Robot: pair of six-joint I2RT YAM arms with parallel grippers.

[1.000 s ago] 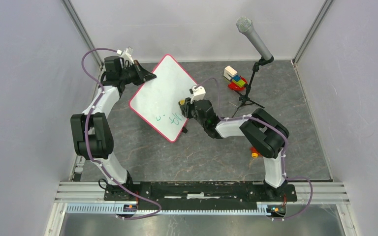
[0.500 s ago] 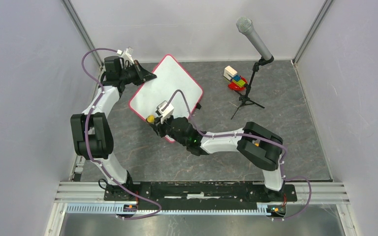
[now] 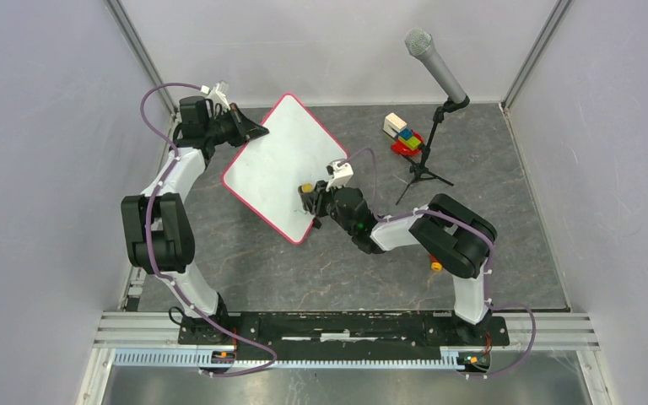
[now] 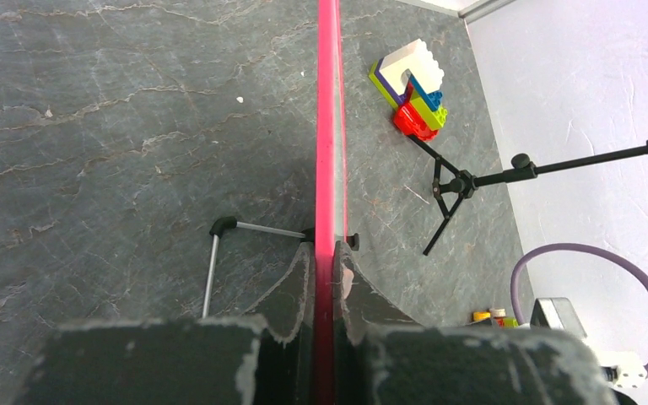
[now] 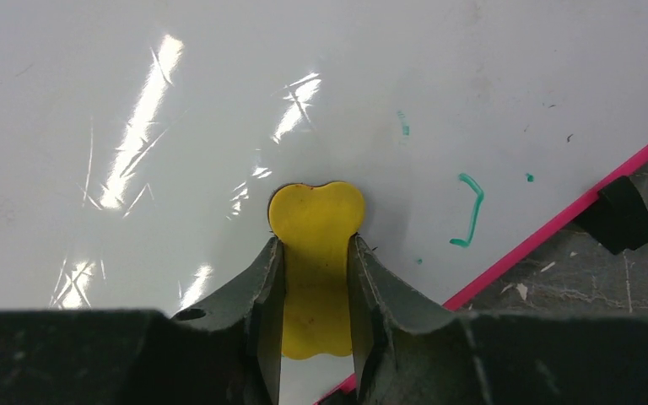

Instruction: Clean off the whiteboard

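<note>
Pinching a yellow eraser between them, the right fingers hold its rounded tip against the white face of the whiteboard, close to the board's near-right edge. Just to the near side of the eraser, a few short green marks sit between it and the pink frame. A small black foot pokes out past that frame onto the grey marbled surface. Beside the right arm's elbow lies a small yellow-orange object, too small to identify.

From the top view, the whiteboard lies as a diamond left of centre, one corner pointing at the back wall, and most of its face is plain white. At its far-left edge the left fingers are clamped on the frame, one on each side of the pink strip, which the left wrist view sees edge-on. A thin grey wire leg juts out from the board beside them.

Farther back and to the right, well apart from the board, a stack of coloured toy bricks stands on the surface. Just beside it are the tripod feet of a microphone stand. The grey microphone leans up toward the back wall.
</note>
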